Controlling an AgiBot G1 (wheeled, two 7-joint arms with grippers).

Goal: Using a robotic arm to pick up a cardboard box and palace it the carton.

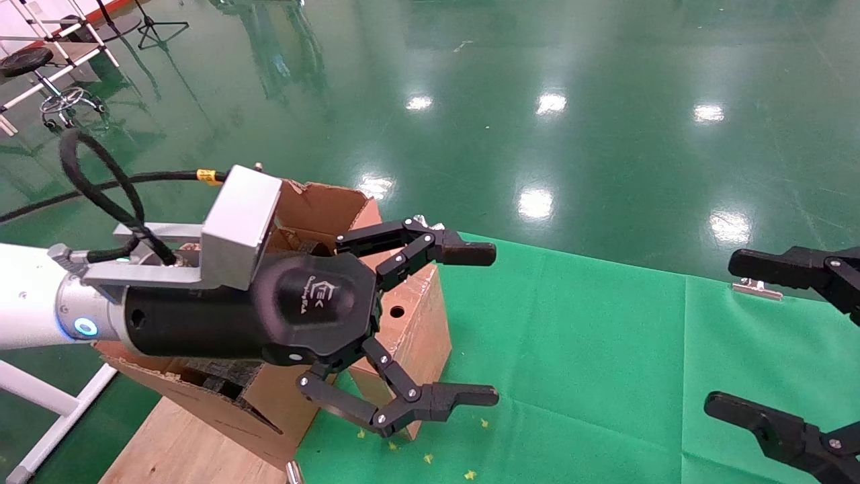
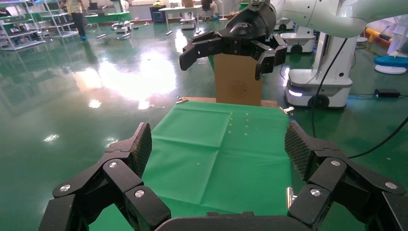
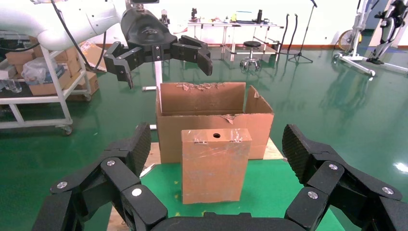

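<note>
The small brown cardboard box (image 1: 420, 336) stands upright on the green cloth (image 1: 605, 349), with a round hole near its top edge and shiny tape; it also shows in the right wrist view (image 3: 214, 166). The large carton (image 1: 316, 208) with torn flaps stands right behind it, seen also in the right wrist view (image 3: 211, 115). My left gripper (image 1: 494, 325), on the white arm, is open and empty and hangs in the air above the box and carton (image 3: 159, 45). My right gripper (image 1: 722, 333) is open and empty, facing the box from across the cloth.
The carton rests on a wooden board (image 1: 181, 444) at the cloth's left edge, with black foam (image 1: 222, 383) inside. In the left wrist view, another brown box (image 2: 238, 79) stands beyond the cloth's far end. Green floor lies all around; shelves and stands are far off.
</note>
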